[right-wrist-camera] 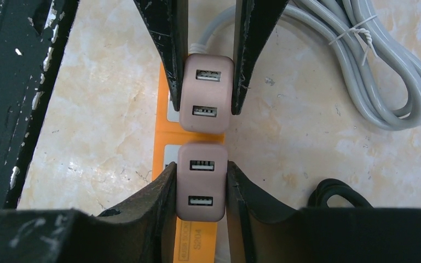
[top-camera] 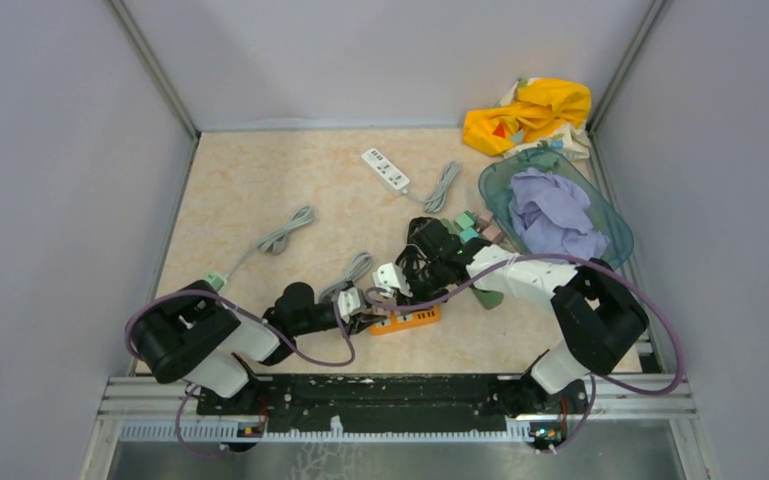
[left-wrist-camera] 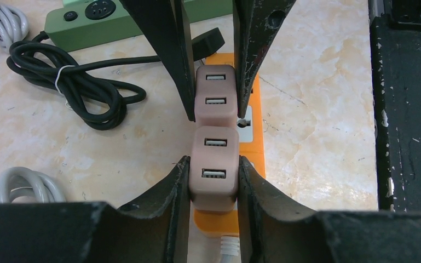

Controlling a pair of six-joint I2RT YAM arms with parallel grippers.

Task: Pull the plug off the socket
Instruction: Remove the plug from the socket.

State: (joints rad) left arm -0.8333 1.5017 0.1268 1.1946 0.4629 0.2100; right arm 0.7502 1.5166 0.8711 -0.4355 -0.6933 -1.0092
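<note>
Two pink USB plugs sit end to end on an orange socket strip [right-wrist-camera: 167,137] lying on a marbled beige counter [right-wrist-camera: 284,142]. The right gripper [right-wrist-camera: 201,175] clamps the near pink plug [right-wrist-camera: 201,186] between its dark fingers. The left gripper [right-wrist-camera: 207,93] reaches in from the far side and squeezes the far pink plug [right-wrist-camera: 206,93]. A tied grey cable [right-wrist-camera: 383,76] lies at the far right of the view, with a black cable [right-wrist-camera: 334,194] at the near right.

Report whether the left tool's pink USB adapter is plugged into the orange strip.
Plugged in, apparently: pink USB adapter sits on the orange power strip, no prongs showing, left tool shut on it.
</note>
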